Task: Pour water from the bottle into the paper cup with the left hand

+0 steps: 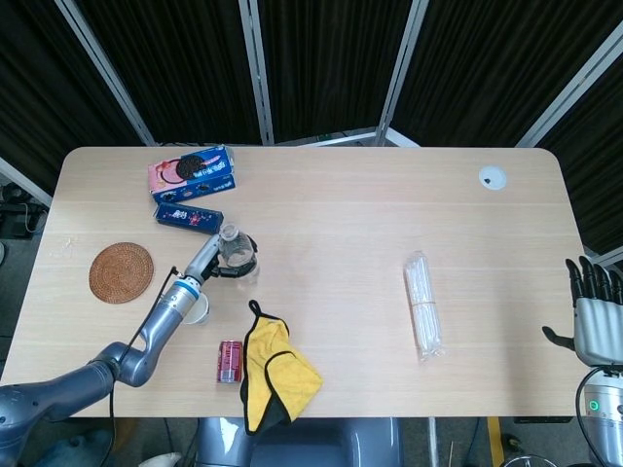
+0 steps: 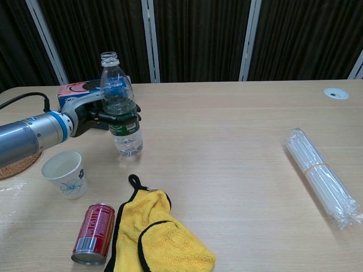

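Left hand (image 2: pixel 93 118): gripping the bottle (image 2: pixel 121 107) around its middle, fingers wrapping the green label, forearm reaching in from 9 o'clock in the chest view.
Bottle: standing nearly upright in the grip, cap off, mouth facing up, a little water sitting in its lower part; whether its base is touching the table (image 2: pixel 227 141) I cannot tell.
Paper cup (image 2: pixel 64 173): standing upright and open at roughly 8 o'clock from the bottle, near it but apart; in the head view the cup (image 1: pixel 198 309) is showing partly under the left forearm.
Right hand (image 1: pixel 596 316): showing only in the head view, sitting off the table's edge at 4 o'clock, fingers pointing up and spread, holding nothing.
Red can (image 2: pixel 93 233): lying on its side at 6 o'clock from the cup.
Yellow cloth (image 2: pixel 161 238): lying crumpled just beside the can, at its 3 o'clock.
Woven coaster (image 1: pixel 122 272): lying bare at the table's 9 o'clock side.
Cookie boxes (image 1: pixel 192 172): lying at 11 o'clock from the bottle.
Bundle of straws (image 2: pixel 321 175): lying well apart at 3 o'clock.
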You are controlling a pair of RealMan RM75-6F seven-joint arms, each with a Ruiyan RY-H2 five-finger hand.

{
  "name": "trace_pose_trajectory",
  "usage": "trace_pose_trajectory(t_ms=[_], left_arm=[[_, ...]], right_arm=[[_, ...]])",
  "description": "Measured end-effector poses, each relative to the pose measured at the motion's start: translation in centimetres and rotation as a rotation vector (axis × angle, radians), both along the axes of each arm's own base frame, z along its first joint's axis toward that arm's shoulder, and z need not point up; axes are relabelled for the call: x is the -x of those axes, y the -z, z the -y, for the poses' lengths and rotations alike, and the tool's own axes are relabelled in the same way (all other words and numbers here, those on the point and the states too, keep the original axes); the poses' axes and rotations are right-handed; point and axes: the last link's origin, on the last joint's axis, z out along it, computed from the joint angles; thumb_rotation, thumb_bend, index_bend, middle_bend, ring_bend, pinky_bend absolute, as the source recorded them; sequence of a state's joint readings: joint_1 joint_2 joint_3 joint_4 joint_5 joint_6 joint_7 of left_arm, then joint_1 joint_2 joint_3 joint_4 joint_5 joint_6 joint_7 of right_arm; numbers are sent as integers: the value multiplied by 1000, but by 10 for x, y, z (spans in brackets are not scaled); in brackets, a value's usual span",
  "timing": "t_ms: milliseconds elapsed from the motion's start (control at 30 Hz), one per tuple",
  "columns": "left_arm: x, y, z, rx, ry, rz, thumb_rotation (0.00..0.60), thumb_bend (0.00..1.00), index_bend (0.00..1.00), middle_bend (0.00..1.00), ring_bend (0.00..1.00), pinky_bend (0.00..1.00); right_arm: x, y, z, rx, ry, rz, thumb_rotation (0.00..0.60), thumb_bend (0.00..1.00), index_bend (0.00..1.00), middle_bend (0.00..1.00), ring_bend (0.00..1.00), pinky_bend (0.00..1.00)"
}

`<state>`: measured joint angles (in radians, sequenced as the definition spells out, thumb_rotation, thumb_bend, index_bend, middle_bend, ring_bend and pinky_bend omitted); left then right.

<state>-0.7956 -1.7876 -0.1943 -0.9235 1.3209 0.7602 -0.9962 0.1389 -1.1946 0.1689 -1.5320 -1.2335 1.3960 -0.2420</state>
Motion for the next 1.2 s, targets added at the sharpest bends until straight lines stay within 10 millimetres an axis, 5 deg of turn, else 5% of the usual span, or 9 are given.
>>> trace_pose_trajectory(t_ms=[300, 633, 900, 1200], left_arm=[[-3, 14, 0, 9, -17, 12, 600, 348, 598, 440, 240, 321], [0, 17, 0, 0, -17, 3, 600, 204, 395, 210, 71, 150], [2, 16, 4, 4, -5, 5, 600, 91, 18, 0, 0, 1], [6, 1, 14, 2, 19, 20, 600, 86, 0, 0, 0, 0]], right_arm=[[1, 0, 1, -3, 5, -1, 600, 0, 0, 0, 0, 0], [2, 1, 2, -6, 11, -4, 600, 0, 0, 0, 0, 0], [2, 1, 2, -5, 13, -1, 600, 0, 0, 0, 0, 0], [-1, 1, 1, -7, -2, 13, 600, 0, 0, 0, 0, 0]])
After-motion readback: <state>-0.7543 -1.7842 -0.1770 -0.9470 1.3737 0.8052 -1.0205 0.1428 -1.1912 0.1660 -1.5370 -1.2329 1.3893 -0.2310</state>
